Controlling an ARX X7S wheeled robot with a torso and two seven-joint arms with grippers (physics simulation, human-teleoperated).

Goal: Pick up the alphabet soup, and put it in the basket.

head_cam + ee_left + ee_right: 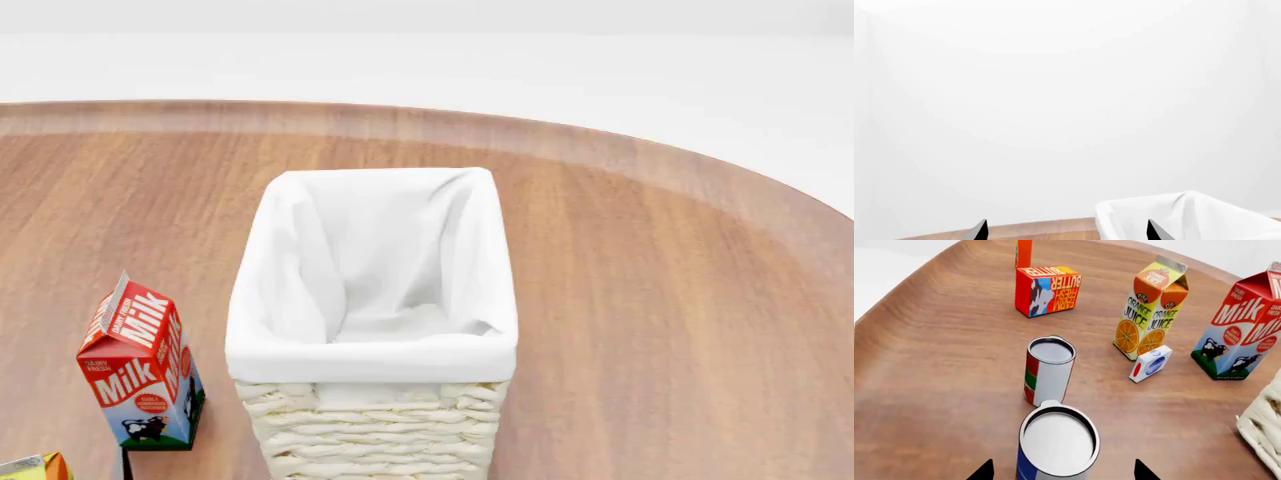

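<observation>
While the left wrist view is mostly blank white, it does catch the two dark tips of the left gripper [1064, 231] set wide apart with nothing between them, and past them the white cloth rim of the basket [1174, 210] on the wooden table [1034, 229].

In the head view the basket [374, 350] stands upright mid-table, lining empty; a milk carton [140, 365] stands just beside its left wall, and neither arm shows.

The right wrist view looks down on the alphabet soup [1056, 445], upright, its blue label just visible under a silver-white top. The right gripper [1062, 471] has its tips spread wide either side of the can, not yet closed on it. Just beyond the soup stands the red-and-green can [1048, 370]; further beyond it are an orange juice carton [1151, 315], a butter box [1047, 289] and a small white box [1151, 363].

The risk, I judge, lies in that close neighbour: a reach pushed too far past the soup could knock the other can over, and an off-centre squeeze could tip the soup itself.
</observation>
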